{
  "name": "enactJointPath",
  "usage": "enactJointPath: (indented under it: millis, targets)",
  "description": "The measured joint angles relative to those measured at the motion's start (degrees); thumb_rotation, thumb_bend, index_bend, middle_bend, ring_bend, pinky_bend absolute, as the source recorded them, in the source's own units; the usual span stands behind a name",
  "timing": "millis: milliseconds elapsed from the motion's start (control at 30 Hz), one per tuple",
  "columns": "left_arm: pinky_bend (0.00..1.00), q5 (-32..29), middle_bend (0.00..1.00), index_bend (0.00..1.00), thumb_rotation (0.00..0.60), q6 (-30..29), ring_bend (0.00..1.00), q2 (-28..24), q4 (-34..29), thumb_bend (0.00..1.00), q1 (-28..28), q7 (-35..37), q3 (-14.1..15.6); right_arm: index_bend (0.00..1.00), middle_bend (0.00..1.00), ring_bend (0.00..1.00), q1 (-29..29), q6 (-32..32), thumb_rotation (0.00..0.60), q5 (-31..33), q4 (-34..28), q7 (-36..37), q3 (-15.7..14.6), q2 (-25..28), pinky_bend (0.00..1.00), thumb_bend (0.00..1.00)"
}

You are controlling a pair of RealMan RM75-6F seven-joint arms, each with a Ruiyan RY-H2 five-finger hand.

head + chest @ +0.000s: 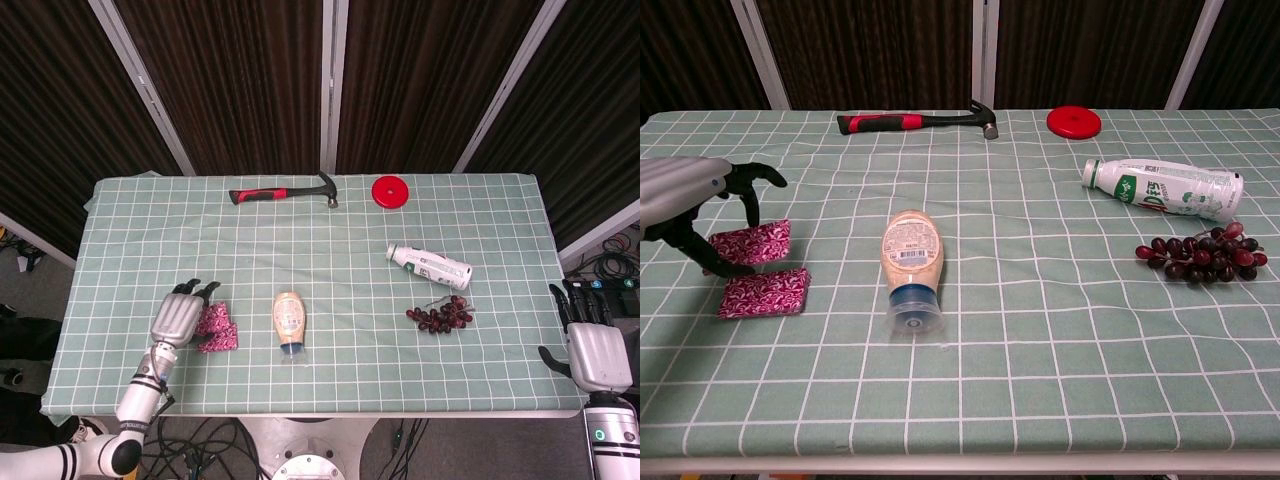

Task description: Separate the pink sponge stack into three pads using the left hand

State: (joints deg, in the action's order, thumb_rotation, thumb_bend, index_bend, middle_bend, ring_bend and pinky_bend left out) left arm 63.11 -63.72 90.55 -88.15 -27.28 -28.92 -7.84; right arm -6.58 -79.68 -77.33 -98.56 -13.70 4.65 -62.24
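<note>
While the left hand point(685, 215) pinches a lifted pink pad point(750, 243) at the left of the frame, above the pads point(765, 293) left on the table point(1040, 330), it probably should set it aside next.

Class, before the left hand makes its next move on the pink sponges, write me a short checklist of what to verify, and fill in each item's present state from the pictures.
1. Left hand holds a lifted pink pad: ok, the pad hangs pinched above the table.
2. Rest of the stack lies flat on the tablecloth: ok.
3. Lifted piece is a single pad: cannot tell, its thickness is unclear.
4. Three pads separated: not ok, only two pink pieces show.
5. Free cloth beside the stack for setting the pad down: ok; the sauce bottle lies apart to one side.
6. Right hand out of the way: ok, off the right table edge.
</note>
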Motion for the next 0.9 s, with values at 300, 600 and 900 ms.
enactJointPath:
  millis: [300, 600, 900]
  targets:
    - [0.23, -5.43, 0.48, 0.17, 0.600, 5.39, 0.14, -0.56, 8.27, 0.19, -3.20, 2.47, -3.17, 0.00, 0.00, 0.00, -0.05, -0.10, 0.600, 0.27, -0.49, -0.85, 0.04, 0.01, 0.00, 0.14]
    - [0.20, -5.98, 0.17, 0.14, 0.600, 7.54, 0.07, 1.80, 14.18, 0.17, -4.05, 5.38, -1.90, 0.00, 0.00, 0.00, 0.02, -0.20, 0.600, 0.44, -0.40, -0.97, 0.02, -0.05, 0.00, 0.14]
    - [0.19, -4.01, 0.23, 0.14, 0.600, 5.99, 0.06, 0.68, 11.42, 0.16, -3.58, 7.60, -1.58, 0.00, 0.00, 0.00, -0.03, 0.26, 0.600, 0.79, 0.38, -0.34, -0.03, -0.38, 0.00, 0.14]
